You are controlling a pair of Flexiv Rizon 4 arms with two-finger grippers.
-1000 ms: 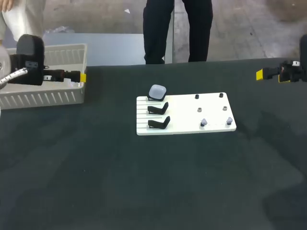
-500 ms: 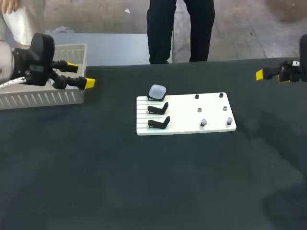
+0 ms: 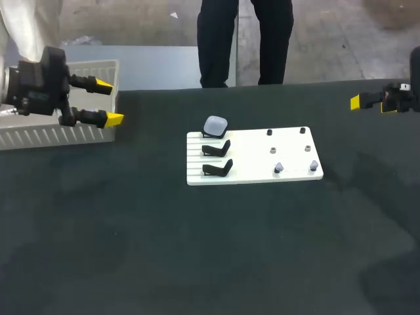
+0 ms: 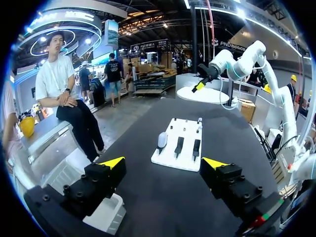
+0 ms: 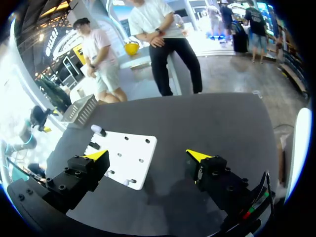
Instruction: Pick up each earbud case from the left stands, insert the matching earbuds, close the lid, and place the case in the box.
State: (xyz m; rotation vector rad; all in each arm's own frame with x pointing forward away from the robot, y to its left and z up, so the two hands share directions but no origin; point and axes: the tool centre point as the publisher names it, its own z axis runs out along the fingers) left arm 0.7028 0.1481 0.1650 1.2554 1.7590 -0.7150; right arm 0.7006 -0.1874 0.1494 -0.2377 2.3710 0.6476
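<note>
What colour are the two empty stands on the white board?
Black; the stands show best in the head view.

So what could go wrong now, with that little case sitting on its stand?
The earbud case is small and rounded, so the open left gripper, hanging by the basket, might nudge it off its perch rather than grip it. The two empty stands sit close beside it, so a finger could catch one. The earbuds are tiny and may slip when picked.

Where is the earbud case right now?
In the head view, the earbud case sits on the farthest left stand of the white board, beyond two empty black stands.
</note>
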